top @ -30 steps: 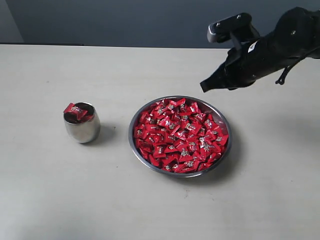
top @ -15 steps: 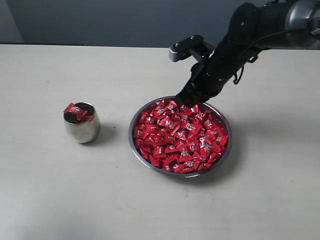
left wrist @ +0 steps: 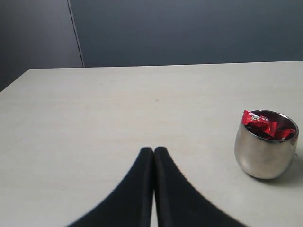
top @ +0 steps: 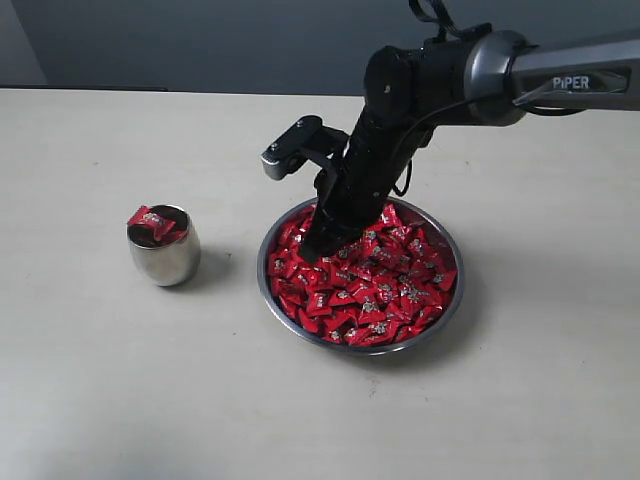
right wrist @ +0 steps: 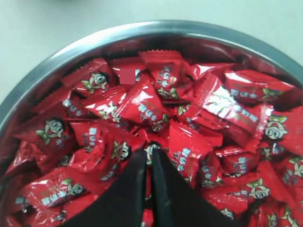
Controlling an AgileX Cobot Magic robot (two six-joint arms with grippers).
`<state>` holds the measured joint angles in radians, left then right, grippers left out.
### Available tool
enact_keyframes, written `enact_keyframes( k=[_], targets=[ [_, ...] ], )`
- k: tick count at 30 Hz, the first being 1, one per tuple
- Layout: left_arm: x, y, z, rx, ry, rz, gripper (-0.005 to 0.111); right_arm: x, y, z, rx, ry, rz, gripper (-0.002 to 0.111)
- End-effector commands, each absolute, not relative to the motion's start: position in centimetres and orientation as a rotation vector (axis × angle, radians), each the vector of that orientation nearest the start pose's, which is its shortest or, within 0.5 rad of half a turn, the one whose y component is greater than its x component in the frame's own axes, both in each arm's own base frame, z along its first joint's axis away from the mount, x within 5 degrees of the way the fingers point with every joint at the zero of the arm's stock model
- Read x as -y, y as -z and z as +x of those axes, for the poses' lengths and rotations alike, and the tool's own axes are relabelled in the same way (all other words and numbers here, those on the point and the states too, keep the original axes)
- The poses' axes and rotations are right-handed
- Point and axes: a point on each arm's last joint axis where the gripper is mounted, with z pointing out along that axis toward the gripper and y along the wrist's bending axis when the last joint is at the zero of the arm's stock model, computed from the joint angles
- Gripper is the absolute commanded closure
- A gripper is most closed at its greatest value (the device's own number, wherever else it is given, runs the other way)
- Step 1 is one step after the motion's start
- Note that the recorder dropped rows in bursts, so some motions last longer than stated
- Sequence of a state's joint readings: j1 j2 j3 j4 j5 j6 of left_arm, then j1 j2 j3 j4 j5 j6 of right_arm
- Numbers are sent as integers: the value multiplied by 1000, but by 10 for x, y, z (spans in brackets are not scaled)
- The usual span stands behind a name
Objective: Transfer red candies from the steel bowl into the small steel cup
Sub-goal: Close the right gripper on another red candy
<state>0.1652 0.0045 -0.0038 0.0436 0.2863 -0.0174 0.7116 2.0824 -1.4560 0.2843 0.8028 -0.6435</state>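
The steel bowl [top: 362,350] sits mid-table, heaped with red candies [top: 385,285]. My right gripper [top: 308,254] reaches down from the right into the bowl's left side. In the right wrist view its black fingertips [right wrist: 150,152] stand a narrow slit apart, touching the red candies [right wrist: 142,106] inside the bowl's rim [right wrist: 57,61], with nothing held between them. The small steel cup [top: 163,255] stands upright to the bowl's left, with a few red candies [top: 151,219] showing at its top. My left gripper [left wrist: 153,149] is shut and empty over bare table, apart from the cup [left wrist: 265,149].
The pale table [top: 90,380] stretches around the bowl and the cup. A dark wall [top: 200,40] runs behind the table's far edge. My left arm is outside the exterior view.
My right arm swung from the upper right down and leftward into the bowl. Its fingertips now rest on the candies and have parted slightly. Cup and bowl have not moved.
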Motion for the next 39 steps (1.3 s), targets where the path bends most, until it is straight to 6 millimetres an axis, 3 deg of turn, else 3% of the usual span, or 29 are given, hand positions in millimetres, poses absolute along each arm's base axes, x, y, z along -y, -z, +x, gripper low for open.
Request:
enact_keyframes(
  k=[1, 4, 14, 29, 31, 37, 39],
  targets=[
    [-10, -187, 54, -1765, -148, -136, 106, -288, -156, 310, -2385, -293, -1615, 76],
    [-10, -187, 54, -1765, -148, -136, 106, -288, -156, 312, -2370, -273, -1613, 63],
    [-10, -187, 54, -1765, -148, -136, 106, -287, -154, 317, -2338, -205, -1600, 68],
    [-10, -187, 54, -1765, -148, -136, 106, -287, -122, 318, -2452, -208, -1581, 69],
    [-10, -187, 54, -1765, -148, -136, 106, -287, -122, 318, -2453, -209, -1577, 75],
    [-10, -187, 54, -1765, -148, -136, 106, -287, -123, 318, -2452, -209, -1577, 109],
    [-10, -187, 54, -1765, -148, -136, 106, -287, -123, 317, -2457, -209, -1577, 109]
  ],
)
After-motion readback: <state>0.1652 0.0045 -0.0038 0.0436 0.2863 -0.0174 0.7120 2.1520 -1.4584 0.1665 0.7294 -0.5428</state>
